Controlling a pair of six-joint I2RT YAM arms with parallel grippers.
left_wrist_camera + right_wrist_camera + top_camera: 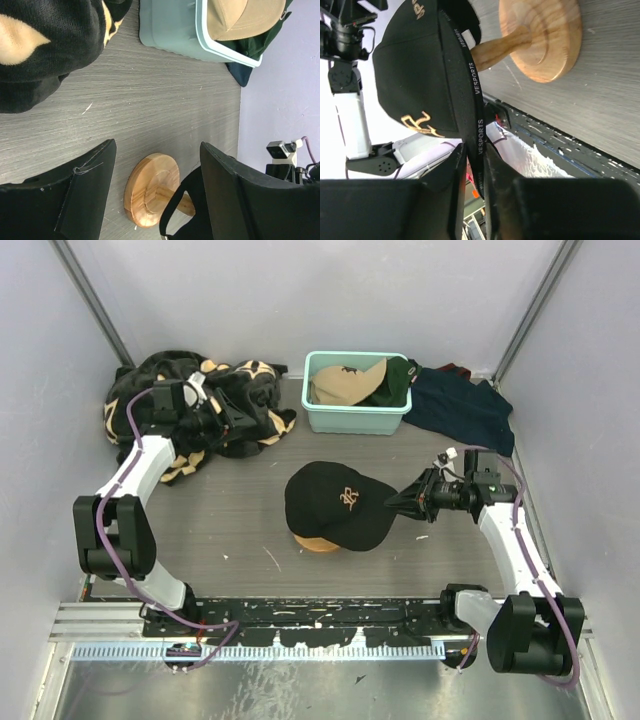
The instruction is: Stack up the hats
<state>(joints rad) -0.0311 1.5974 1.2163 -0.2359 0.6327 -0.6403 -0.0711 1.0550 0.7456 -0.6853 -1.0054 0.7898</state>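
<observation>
Right gripper (pixel 474 155) pinched the black cap (pixel 335 502), brim toward it, on its wooden stand (pixel 318 541); left gripper (pixel 156 150) gaped wide, well apart.

Logo cap (pixel 340 502) sat on stand (pixel 318 543) at table (pixel 230 525) centre. Bin (pixel 355 422) stood at 12 o'clock behind it, upper cap (pixel 345 386) over lower cap (pixel 398 378) inside. Blanket (pixel 250 390) lay at 10 o'clock, cloth (pixel 465 412) at 2 o'clock, just right of bin.

White arms (pixel 140 468), black joints (pixel 112 535), purple cables (pixel 127 420)
</observation>
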